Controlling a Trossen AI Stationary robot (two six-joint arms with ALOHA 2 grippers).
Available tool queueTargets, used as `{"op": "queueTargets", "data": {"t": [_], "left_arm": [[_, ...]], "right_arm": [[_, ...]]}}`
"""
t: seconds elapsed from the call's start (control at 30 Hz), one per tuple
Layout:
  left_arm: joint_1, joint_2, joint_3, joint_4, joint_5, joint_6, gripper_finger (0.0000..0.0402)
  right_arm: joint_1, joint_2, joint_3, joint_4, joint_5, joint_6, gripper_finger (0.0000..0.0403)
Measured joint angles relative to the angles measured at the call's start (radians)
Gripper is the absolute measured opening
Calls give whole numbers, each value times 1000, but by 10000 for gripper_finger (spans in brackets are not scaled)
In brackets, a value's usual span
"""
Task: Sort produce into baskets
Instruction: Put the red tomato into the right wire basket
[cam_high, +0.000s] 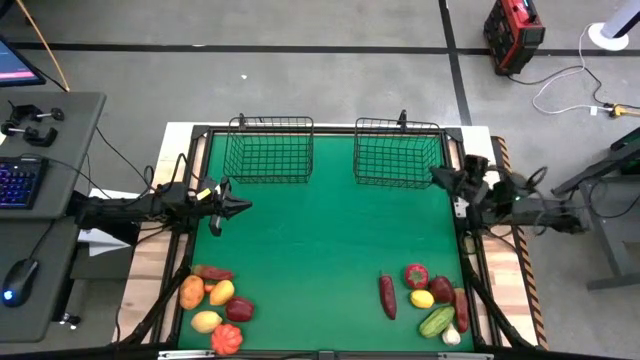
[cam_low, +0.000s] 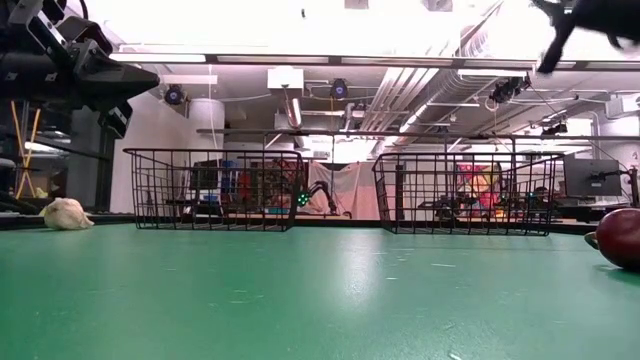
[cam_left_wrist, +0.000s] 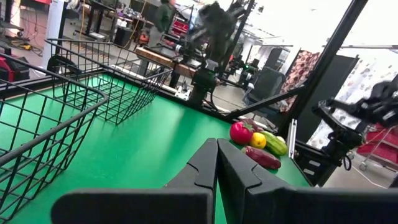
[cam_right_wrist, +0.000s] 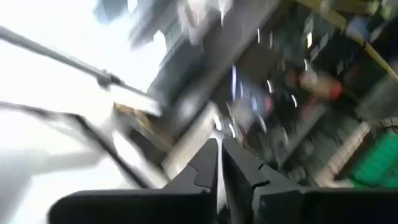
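Two black wire baskets (cam_high: 268, 150) (cam_high: 397, 153) stand side by side at the far edge of the green table. One group of produce (cam_high: 215, 305) lies at the near left corner: orange, yellow and red pieces. A second group (cam_high: 432, 298) lies at the near right, with a dark maroon piece (cam_high: 387, 296) beside it. My left gripper (cam_high: 244, 205) is shut and holds nothing, level above the table's left side. My right gripper (cam_high: 438, 174) is shut and holds nothing, raised at the right edge near the right basket.
A wooden frame (cam_high: 150, 250) borders the green mat on both sides. The middle of the mat (cam_high: 330, 240) lies bare between the two arms. A desk with a keyboard (cam_high: 20, 182) and a mouse stands off the table's left side.
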Motion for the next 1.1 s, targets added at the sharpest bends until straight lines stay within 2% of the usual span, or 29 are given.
{"op": "queueTargets", "data": {"t": [0.13,0.3,0.43,0.53,0.63,0.73,0.93,1.1], "left_arm": [[0,0,0,0,0,0,0],[0,0,0,0,0,0,0],[0,0,0,0,0,0,0],[0,0,0,0,0,0,0],[0,0,0,0,0,0,0],[0,0,0,0,0,0,0],[0,0,0,0,0,0,0],[0,0,0,0,0,0,0]], "right_arm": [[63,195,290,-442,-111,-158,66],[162,494,624,-959,-223,-355,157],[243,730,842,-1343,-285,-414,236],[302,888,959,-1537,-309,-398,285],[362,1020,1024,-1645,-341,-358,320],[415,1131,1044,-1671,-368,-318,339],[515,1304,1034,-1681,-374,-148,343],[577,1400,1034,-1645,-302,-40,343]]}}
